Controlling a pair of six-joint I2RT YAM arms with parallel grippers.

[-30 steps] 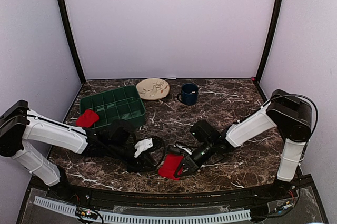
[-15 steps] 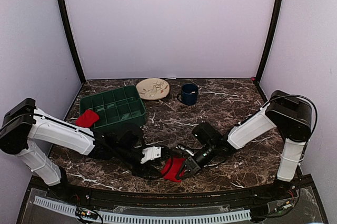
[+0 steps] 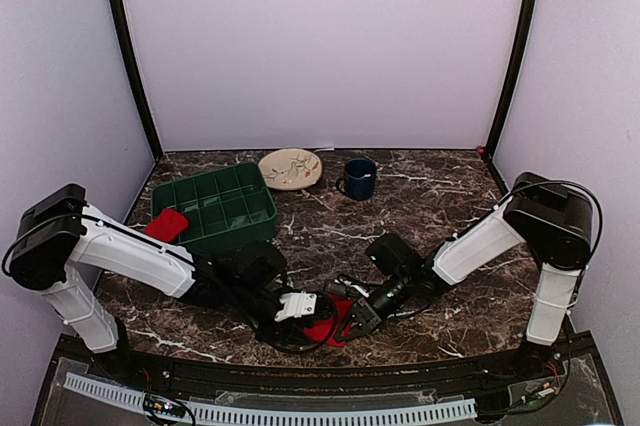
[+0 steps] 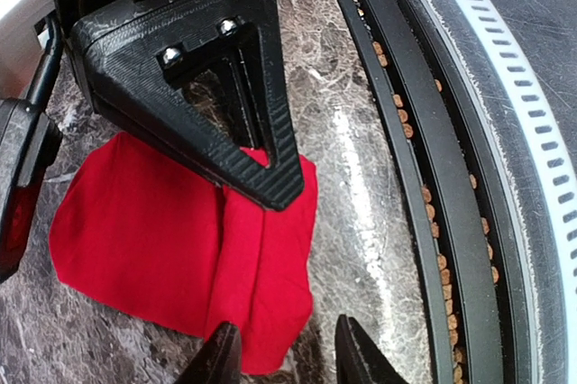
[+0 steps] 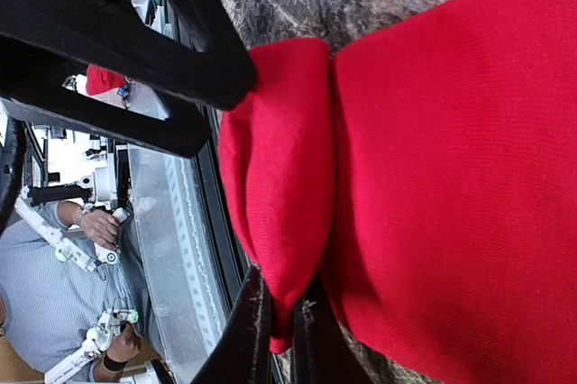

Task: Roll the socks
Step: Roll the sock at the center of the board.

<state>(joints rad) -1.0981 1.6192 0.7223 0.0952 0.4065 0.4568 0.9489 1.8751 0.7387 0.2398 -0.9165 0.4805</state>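
Note:
A red sock [image 3: 322, 330] lies flat on the marble table near the front edge. My right gripper [image 3: 352, 318] is shut on a folded-over edge of it; in the right wrist view its fingers [image 5: 259, 325] pinch the raised fold of the sock [image 5: 451, 177]. My left gripper [image 3: 298, 308] is open right beside the sock on its left. In the left wrist view the left gripper [image 4: 287, 359] straddles the sock's near corner [image 4: 261, 312], with one fingertip at the cloth edge and the other over bare table. A second red sock [image 3: 165, 224] lies at the green tray's left edge.
A green compartment tray [image 3: 215, 204] stands at the back left. A patterned plate [image 3: 290, 168] and a dark blue mug [image 3: 358, 178] stand to the right of it. The black front rail of the table [image 4: 424, 177] runs close beside the sock.
My left gripper has moved right and toward the front edge, up against the red sock. My right gripper has stayed shut on the sock's fold, shifting only slightly.

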